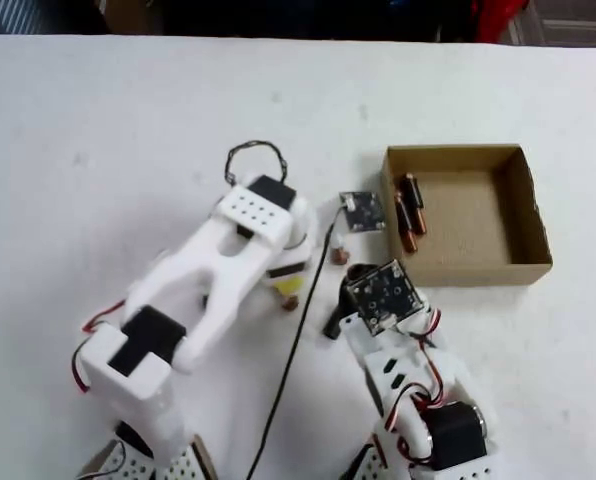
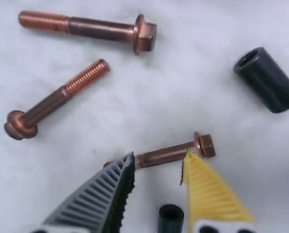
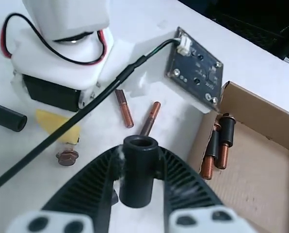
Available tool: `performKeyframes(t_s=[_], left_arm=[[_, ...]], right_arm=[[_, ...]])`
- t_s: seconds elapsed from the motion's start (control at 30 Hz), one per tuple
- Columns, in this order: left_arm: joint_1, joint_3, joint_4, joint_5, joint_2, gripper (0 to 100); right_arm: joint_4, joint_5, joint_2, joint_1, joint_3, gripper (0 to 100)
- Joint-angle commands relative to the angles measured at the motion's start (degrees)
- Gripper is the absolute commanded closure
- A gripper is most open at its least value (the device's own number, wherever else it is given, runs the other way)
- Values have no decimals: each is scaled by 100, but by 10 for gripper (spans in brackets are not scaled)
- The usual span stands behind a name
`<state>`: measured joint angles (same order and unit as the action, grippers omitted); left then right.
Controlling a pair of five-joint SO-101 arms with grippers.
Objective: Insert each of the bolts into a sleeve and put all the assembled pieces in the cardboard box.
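Right gripper [image 3: 138, 162] clamps an upright black sleeve [image 3: 140, 145]; left gripper [image 2: 158, 164], jaws parted, straddles a copper bolt [image 2: 172, 151] between its fingertips.

A white table [image 1: 128, 120] meets dark surroundings at its far edge.

A: Access to box [image 1: 498, 215]?
B: Open-topped; two assemblies [image 1: 409, 212] hug one wall, room beside them.
A: And the table [image 1: 128, 110]?
B: Far edge free; cable [image 1: 294, 340] and loose bolts [image 2: 86, 28] clutter the near middle.
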<state>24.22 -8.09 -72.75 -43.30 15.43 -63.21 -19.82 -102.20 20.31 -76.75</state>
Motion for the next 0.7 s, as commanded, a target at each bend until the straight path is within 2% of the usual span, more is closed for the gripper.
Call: performKeyframes(t_s=[0.0, 0.67], left_arm=[[-136, 316, -290, -422, -84, 816], [84, 26, -229, -1662, 136, 816]], right_arm=[[136, -88, -31, 4, 53, 981], [136, -123, -31, 4, 53, 981]])
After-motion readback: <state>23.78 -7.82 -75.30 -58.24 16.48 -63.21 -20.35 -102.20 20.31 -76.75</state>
